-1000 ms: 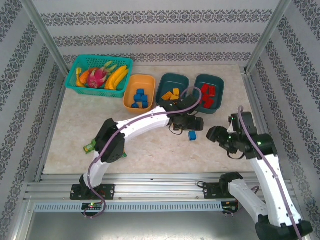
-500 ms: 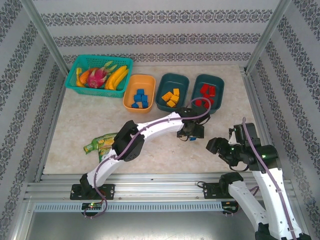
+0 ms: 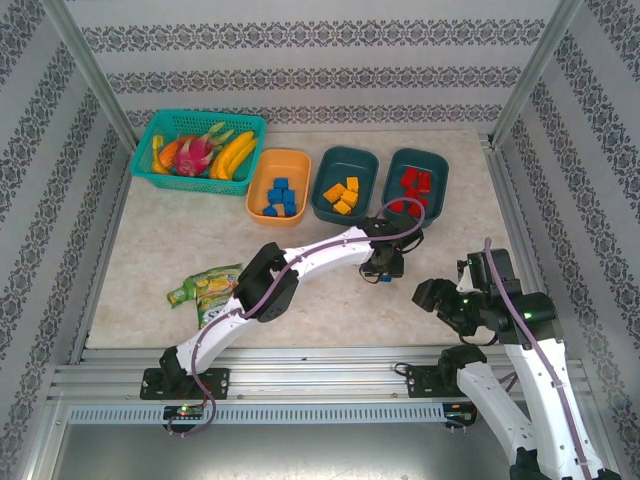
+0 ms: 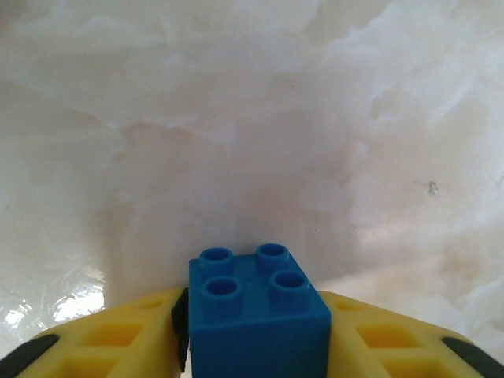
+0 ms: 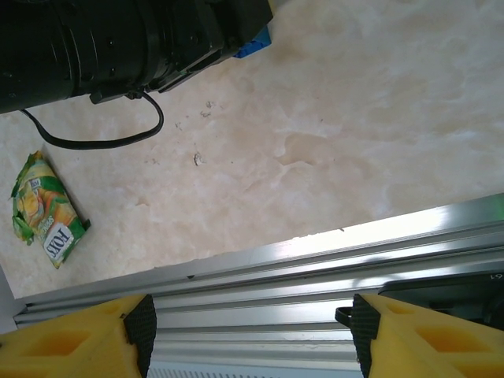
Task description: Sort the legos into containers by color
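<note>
Left gripper [image 4: 257, 342] pinches a blue lego [image 4: 253, 303] on the table [image 4: 236, 118], bare marble ahead.
Right gripper [image 5: 252, 339] gapes wide, empty, above the table, short of the near-edge rail [image 5: 315, 264].

Left claw [image 4: 258, 335] closing on the blue lego, right claw [image 5: 248, 335] gaping.

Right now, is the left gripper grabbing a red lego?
No, the lego between the yellow sides of the left gripper is blue, not red.
</note>
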Robot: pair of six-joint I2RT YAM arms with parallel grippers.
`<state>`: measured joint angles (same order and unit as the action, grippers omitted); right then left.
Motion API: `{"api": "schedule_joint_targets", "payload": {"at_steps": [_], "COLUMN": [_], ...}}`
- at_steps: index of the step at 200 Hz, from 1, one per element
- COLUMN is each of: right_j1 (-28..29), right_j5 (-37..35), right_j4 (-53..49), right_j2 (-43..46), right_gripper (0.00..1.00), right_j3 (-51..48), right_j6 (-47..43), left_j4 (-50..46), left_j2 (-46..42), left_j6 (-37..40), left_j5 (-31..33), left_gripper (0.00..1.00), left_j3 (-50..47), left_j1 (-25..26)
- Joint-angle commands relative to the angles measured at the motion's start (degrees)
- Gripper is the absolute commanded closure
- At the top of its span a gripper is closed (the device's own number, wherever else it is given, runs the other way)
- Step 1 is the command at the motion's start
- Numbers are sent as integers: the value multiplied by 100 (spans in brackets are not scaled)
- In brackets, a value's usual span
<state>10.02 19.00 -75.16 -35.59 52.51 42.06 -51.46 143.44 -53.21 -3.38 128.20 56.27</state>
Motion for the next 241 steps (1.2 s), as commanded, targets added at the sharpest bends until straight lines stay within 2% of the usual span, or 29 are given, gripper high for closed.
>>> {"api": "schedule_joint_targets", "payload": {"at_steps": [1,50,86,110,138,180,213,241], "right_j1": [65,70,246,706,1500,1974,1983,1967], "right_j5": [103,420,640,532,192,104,-34,-81], "right_j4": [-38,434,1073,1704,2614,4000,4106,4093], "right_j2": [15,-230,-671,-1081,-1744,-2838,-3511,-3867], "right_gripper": [32,33,34,33,33,34,34,34], "right_j3": [-94,-64,139,288,507,768,1351,1668], "right_j6": [-61,-146,-135,110,518,1154,1030,962], "left_j4": [-290,-461,-540,-588,-477,-97,173,387], "left_j2": [-64,-839,-1663,-2057,-2254,-1855,-1093,-345], "left_j6": [74,318,657,993,1316,1851,2119,2262], "left_j5": [234,481,511,533,302,105,-105,-250], "left_gripper": [60,66,66,67,68,68,68,68], "left_j3": [153,7,-405,-651,-803,-479,265,1051], "left_j1": [54,-121,-638,-1182,-1959,-3039,-3582,-3765]}}
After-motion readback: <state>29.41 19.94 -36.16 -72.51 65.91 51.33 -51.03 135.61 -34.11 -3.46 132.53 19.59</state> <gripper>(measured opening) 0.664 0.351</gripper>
